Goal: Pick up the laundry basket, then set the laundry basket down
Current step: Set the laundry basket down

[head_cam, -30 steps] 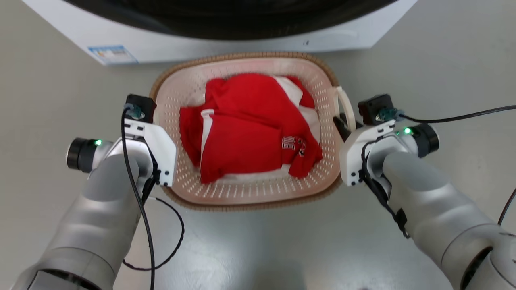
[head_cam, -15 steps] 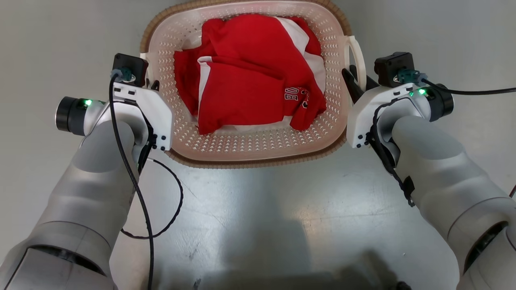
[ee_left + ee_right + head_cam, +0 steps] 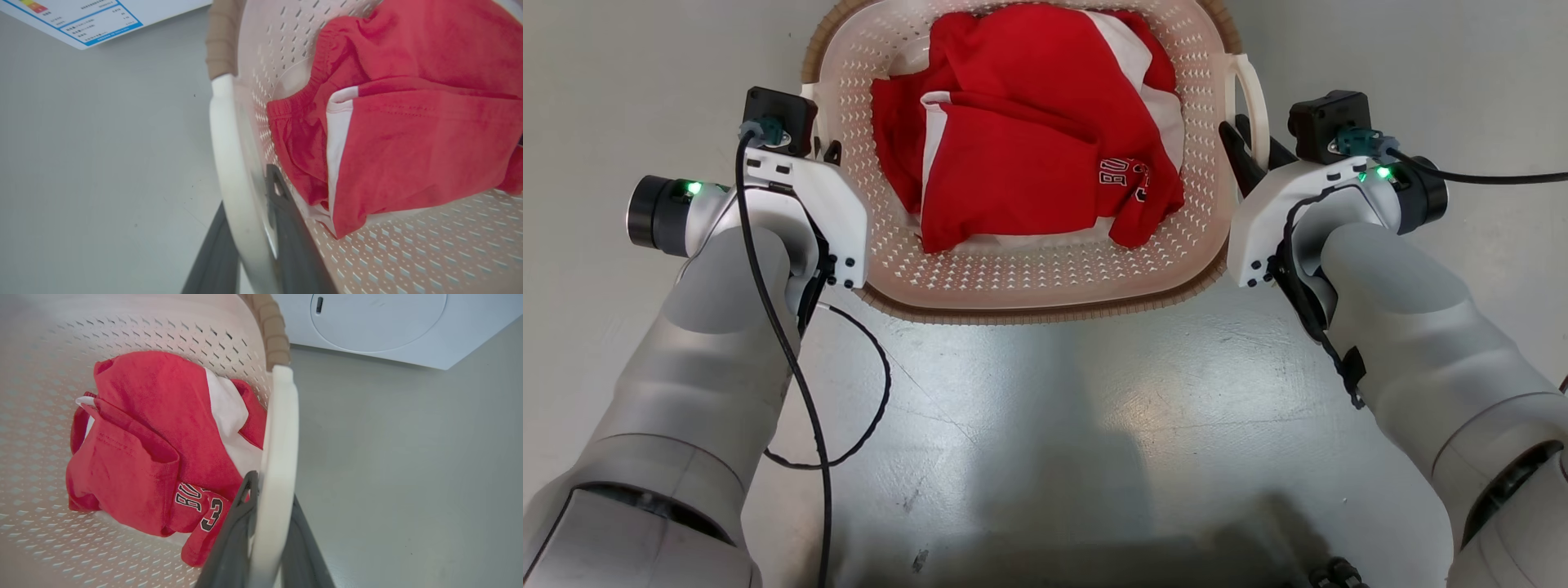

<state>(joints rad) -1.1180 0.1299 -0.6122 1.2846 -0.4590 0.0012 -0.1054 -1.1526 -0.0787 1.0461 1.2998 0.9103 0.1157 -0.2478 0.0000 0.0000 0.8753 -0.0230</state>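
Beside the laundry basket (image 3: 1045, 282) (red clothes (image 3: 1021, 155) inside), left end effector (image 3: 249, 228) and right end effector (image 3: 271, 506) clamp its handles (image 3: 280, 428).

On red garment (image 3: 135, 457) inside laundry basket (image 3: 122, 330): black-and-white lettering "BU", cut off by a fold, plus numeral "3". Blue-bordered sticker (image 3: 94, 20) on white appliance (image 3: 388, 326) beyond basket: print unreadable.

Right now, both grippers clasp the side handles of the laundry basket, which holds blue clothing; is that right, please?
Not quite: the head view shows red and white clothing, not blue. The left gripper and right gripper do clasp the handles of the laundry basket.
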